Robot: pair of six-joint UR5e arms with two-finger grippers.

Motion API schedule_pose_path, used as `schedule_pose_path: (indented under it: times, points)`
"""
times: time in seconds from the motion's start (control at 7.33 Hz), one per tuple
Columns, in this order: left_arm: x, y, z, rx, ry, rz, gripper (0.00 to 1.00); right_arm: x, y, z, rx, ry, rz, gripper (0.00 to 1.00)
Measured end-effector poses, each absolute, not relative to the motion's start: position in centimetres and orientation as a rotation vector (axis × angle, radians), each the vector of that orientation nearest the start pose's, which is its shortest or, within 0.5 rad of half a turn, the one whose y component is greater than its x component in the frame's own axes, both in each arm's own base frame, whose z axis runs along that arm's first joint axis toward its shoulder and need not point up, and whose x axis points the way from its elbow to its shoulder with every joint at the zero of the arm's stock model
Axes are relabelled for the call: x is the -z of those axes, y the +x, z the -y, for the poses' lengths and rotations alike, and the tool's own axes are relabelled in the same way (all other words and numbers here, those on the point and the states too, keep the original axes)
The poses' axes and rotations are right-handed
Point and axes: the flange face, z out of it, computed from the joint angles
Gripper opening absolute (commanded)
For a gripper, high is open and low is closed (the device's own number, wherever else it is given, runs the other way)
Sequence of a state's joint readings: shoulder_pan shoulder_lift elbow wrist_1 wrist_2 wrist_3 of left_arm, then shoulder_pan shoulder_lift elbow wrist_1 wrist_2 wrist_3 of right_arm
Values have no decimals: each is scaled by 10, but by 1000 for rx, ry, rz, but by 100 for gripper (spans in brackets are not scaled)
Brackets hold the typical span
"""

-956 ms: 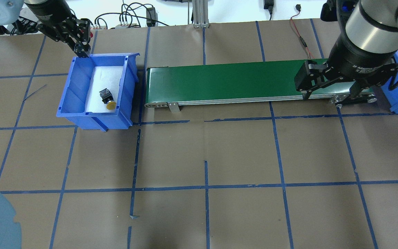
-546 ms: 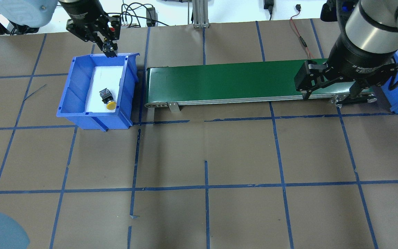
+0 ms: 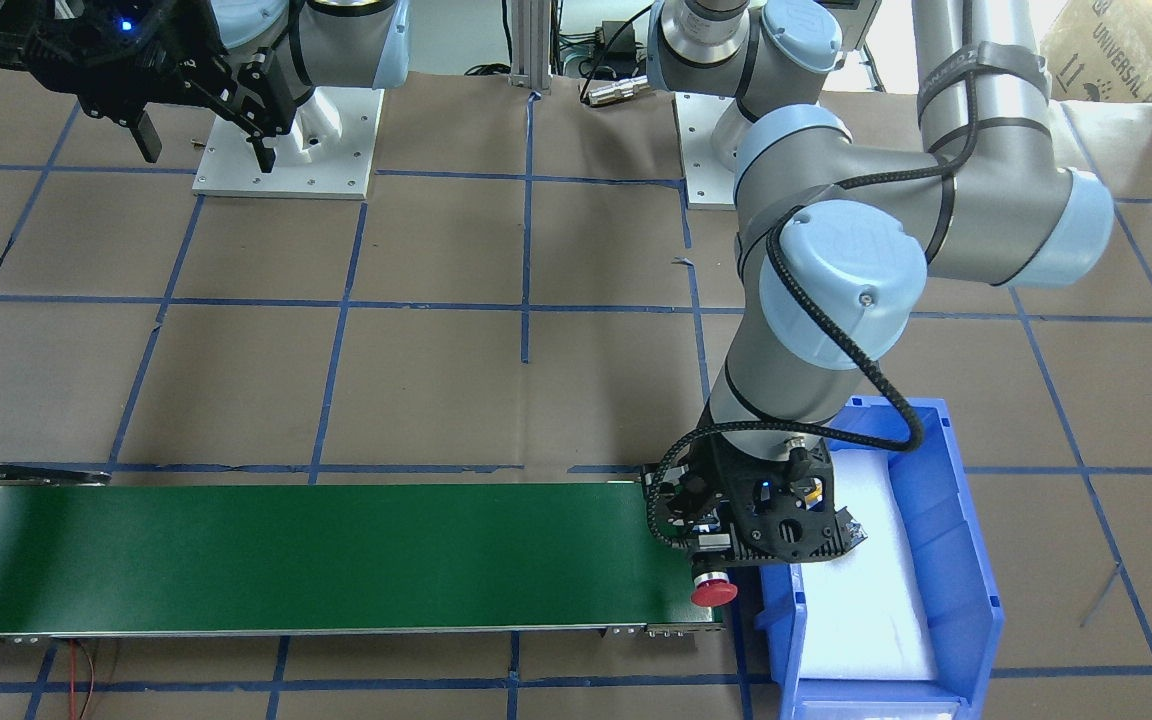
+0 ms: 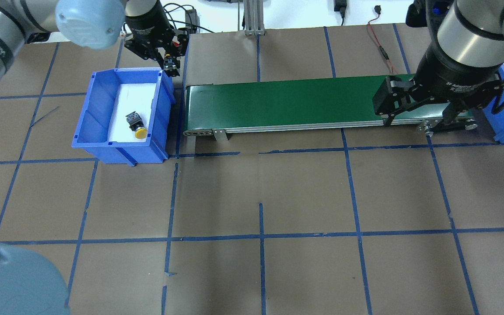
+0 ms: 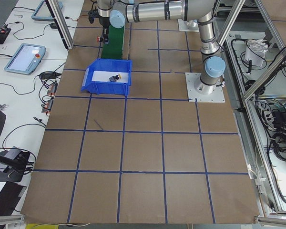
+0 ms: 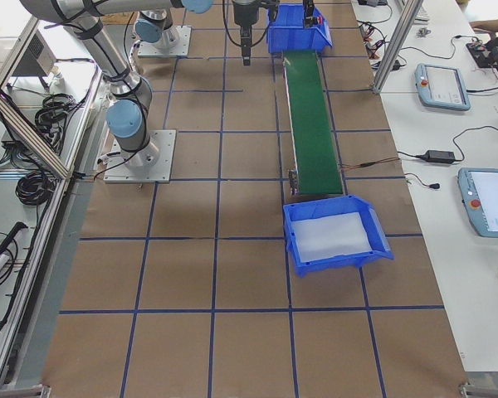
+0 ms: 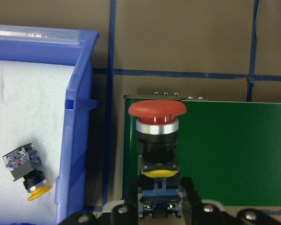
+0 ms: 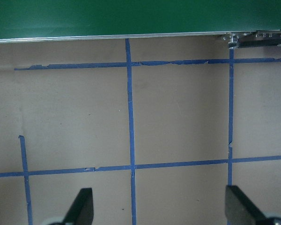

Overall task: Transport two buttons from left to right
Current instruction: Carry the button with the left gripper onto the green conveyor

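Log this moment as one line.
left end effector: shut on red button, above conveyor end | yellow button: in blue bin | right end effector: open

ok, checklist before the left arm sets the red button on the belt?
1. Grip: left gripper shut on red button: ok.
2. Button above belt: ok, though near its end edge.
3. Visible belt bare: ok.
4. Receiving right gripper open: ok.
5. Right gripper over belt: not ok, its wrist view shows table below.
6. Next item, yellow button, lying in blue bin: ok.
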State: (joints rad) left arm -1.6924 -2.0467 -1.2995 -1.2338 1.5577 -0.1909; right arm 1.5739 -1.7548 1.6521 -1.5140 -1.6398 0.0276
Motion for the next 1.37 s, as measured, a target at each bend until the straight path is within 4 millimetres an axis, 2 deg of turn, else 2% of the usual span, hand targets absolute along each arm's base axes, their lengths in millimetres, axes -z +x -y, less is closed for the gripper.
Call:
schedule_pose_path:
  times: [0.55,1.37]
  points:
    - [-326,-259,675,177,-83,-3174,25,-525,128,416,73,42,-3208,100]
    - [-284,-271,676,81,-51,-3205,27,-526,128,416,75,42,-3209,100]
